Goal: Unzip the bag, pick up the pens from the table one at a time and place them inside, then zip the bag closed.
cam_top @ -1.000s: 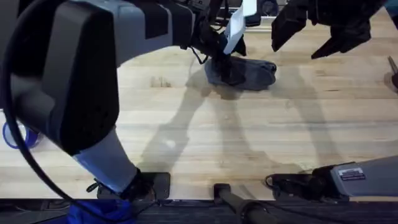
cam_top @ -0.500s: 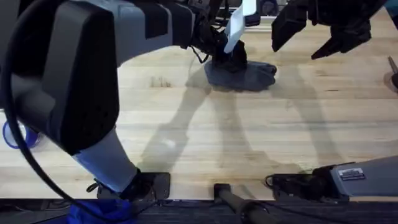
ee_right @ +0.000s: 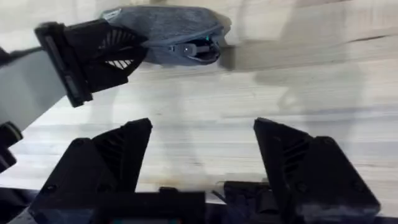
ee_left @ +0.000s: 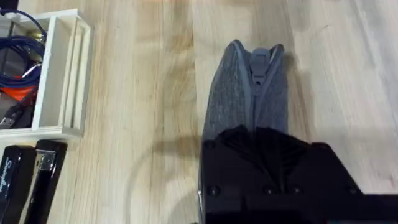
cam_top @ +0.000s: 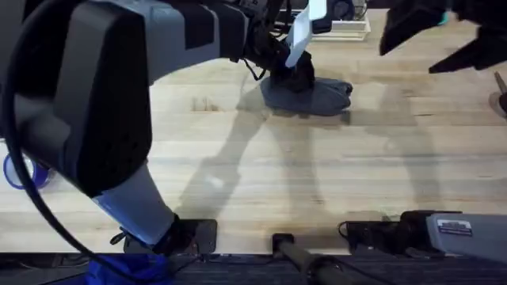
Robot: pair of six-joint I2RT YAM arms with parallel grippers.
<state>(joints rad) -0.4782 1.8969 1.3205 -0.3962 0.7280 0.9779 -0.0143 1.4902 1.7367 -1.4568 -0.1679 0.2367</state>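
Note:
The grey bag (cam_top: pixel 317 96) lies at the far middle of the table (cam_top: pixel 261 174). My left gripper (cam_top: pixel 295 77) comes down on its left end and is shut on the fabric. The left wrist view shows the bag (ee_left: pixel 249 93) stretching away from the black fingers (ee_left: pixel 236 168), with its zipper gaping open at the far end. My right gripper (cam_top: pixel 442 38) hangs open above the table, to the right of the bag. In its wrist view the wide-spread fingers (ee_right: pixel 106 162) frame bare wood, with the bag (ee_right: pixel 168 28) and its zipper pull (ee_right: pixel 194 48) beyond. The pens are out of view.
A white wooden tray (ee_left: pixel 59 74) with blue and orange cables stands beside the bag, and black staplers (ee_left: pixel 34 180) lie near it. The tray (cam_top: pixel 344 30) sits at the table's far edge. A dark object (cam_top: pixel 501 83) is cut off at the right edge.
My right gripper has drawn away to the right, farther from the bag, still open. The left gripper has closed on the bag's end, which settled slightly flatter.

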